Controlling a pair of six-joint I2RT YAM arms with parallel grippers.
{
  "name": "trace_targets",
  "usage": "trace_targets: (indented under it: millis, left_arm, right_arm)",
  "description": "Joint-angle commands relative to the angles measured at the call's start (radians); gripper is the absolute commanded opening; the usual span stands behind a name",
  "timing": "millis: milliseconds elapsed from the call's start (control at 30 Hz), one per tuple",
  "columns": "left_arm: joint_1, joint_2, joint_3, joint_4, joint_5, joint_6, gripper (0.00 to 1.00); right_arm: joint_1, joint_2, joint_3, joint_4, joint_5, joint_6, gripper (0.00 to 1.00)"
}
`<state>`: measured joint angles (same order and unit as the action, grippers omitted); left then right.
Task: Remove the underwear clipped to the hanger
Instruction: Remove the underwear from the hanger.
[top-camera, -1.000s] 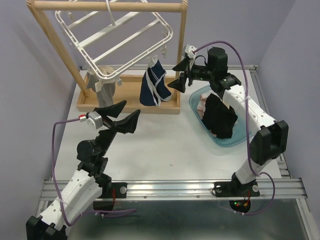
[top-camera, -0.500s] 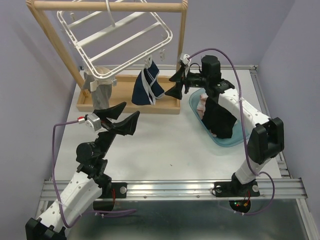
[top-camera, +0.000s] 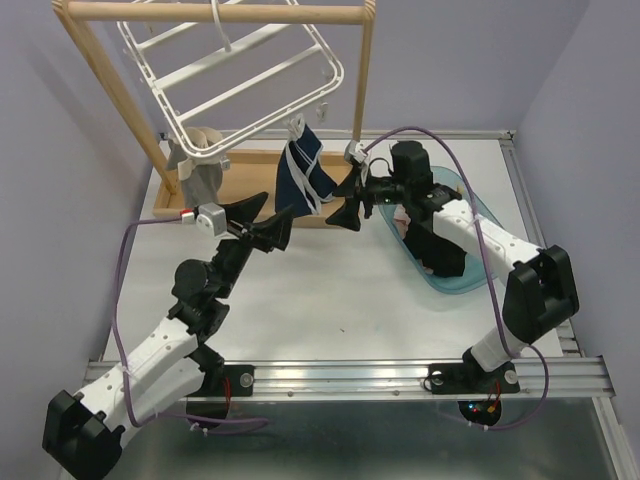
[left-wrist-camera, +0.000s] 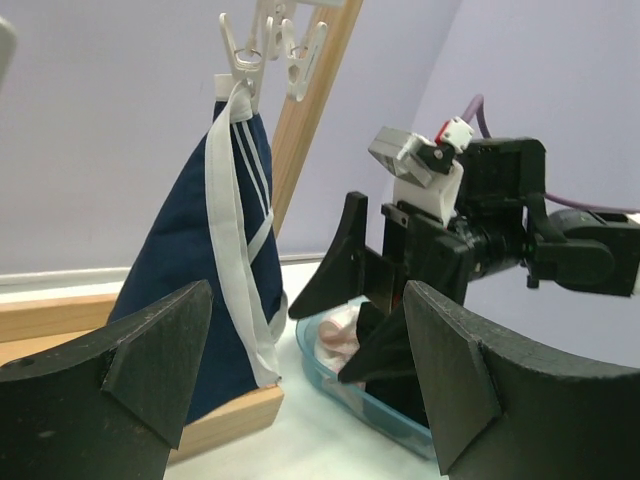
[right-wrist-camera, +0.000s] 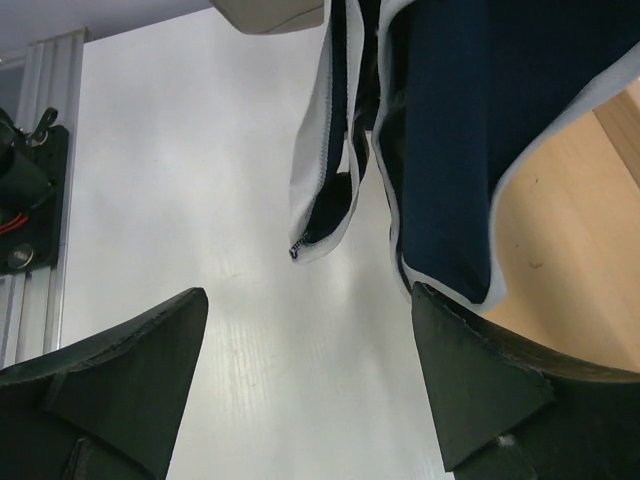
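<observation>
— What stands at the back left of the white table (top-camera: 330, 300)?
— A wooden stand (top-camera: 140, 12): a round rail across the top, slanted legs, and a shallow wooden base tray (top-camera: 250, 178) resting on the tabletop.
— And to its right?
— A clear blue plastic tub (top-camera: 452, 284), near the base tray's right end.
— What surrounds it all?
— Lavender walls (top-camera: 570, 60) at the back and sides, and a grooved aluminium rail (top-camera: 350, 375) along the near edge.

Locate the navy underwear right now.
Top view, centre-back: the navy underwear hangs clipped to the lower rim of the hanger, just beyond and between the left gripper and the right gripper.
</observation>
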<state>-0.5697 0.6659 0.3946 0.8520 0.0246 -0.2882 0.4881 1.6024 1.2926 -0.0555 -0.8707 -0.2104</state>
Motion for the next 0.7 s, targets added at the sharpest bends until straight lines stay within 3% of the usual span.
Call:
trace_targets:
  millis: [0,367,667]
  left_arm:
    - [-0.062,0.066,0.087,0.117,-0.123,0.072,0.88]
    - [-0.193,0.300,0.135,0.413,-0.399,0.225,0.88]
    - [-0.199,0.320,0.142,0.493,-0.428,0.284,0.89]
  right_arm:
    - [0.012,-0.044,-0.059,0.101,0.059,0.025,0.88]
    - [0.012,0.001,-0.073,0.308,0.145,0.193,0.87]
    - [0.013,0.071,-0.064,0.460,0.096,0.311,0.90]
